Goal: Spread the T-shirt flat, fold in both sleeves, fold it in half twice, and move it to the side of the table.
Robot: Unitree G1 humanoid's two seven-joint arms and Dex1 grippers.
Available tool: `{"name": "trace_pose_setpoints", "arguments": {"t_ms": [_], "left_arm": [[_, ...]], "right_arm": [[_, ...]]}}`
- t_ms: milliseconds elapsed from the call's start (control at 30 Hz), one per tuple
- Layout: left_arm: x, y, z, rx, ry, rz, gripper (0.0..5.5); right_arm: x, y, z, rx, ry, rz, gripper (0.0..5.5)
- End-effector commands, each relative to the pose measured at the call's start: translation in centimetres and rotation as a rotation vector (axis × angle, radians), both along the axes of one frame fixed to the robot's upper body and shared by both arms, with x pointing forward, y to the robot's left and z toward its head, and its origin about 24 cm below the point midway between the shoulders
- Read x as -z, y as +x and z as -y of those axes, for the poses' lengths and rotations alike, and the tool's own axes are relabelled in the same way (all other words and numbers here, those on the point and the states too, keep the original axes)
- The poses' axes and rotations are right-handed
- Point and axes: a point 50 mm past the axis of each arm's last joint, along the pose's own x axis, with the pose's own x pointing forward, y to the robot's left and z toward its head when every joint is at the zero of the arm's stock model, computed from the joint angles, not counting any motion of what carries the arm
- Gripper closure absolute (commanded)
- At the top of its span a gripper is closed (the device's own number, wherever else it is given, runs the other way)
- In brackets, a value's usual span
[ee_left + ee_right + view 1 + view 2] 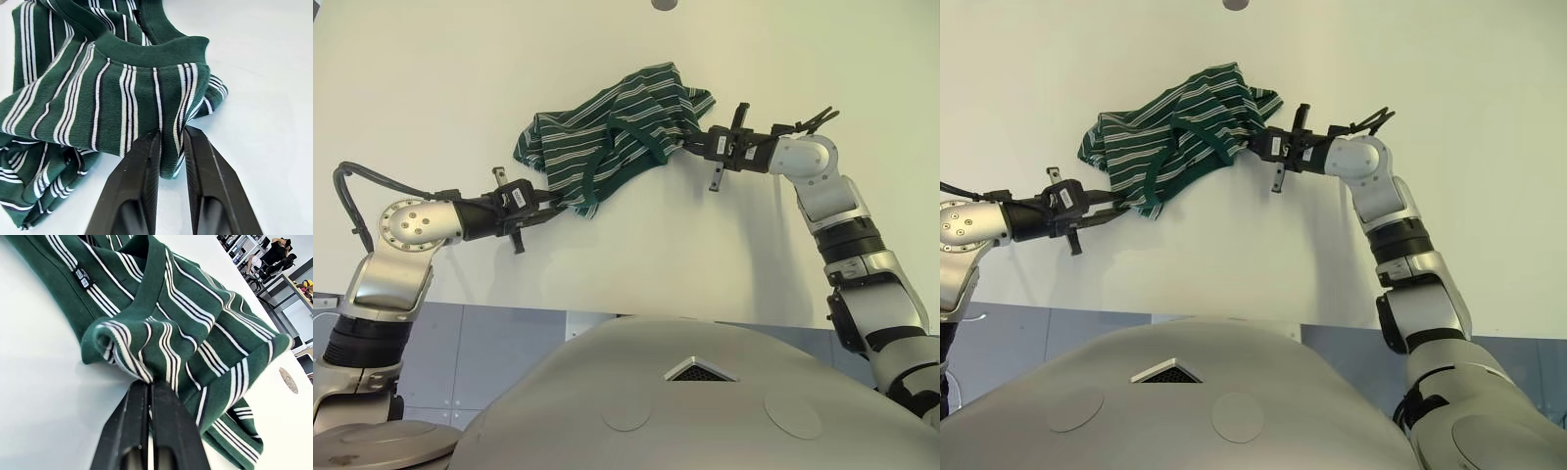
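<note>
On the table (607, 264), bunched T-shirt (612, 132), disc (664, 3) beyond.

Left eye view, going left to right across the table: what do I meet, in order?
The left gripper, shut on the cloth's edge → the bunched green striped T-shirt → the right gripper, shut on the opposite edge.

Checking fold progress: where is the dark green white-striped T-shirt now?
In the head views the green striped T-shirt sits bunched on the white table, left gripper pinching its left edge and right gripper its right.
</note>
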Motion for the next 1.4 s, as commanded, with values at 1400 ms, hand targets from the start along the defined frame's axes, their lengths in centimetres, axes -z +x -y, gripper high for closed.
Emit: {"name": "trace_pose_setpoints", "arguments": {"t_ms": [1400], "left_arm": [[-20.8, 13.4, 0.3, 0.218, -0.67, 0.323, 5.48]], "right_arm": [[-26.0, 5.3, 7.8, 0.014, 0.357, 0.33, 5.5]]}}
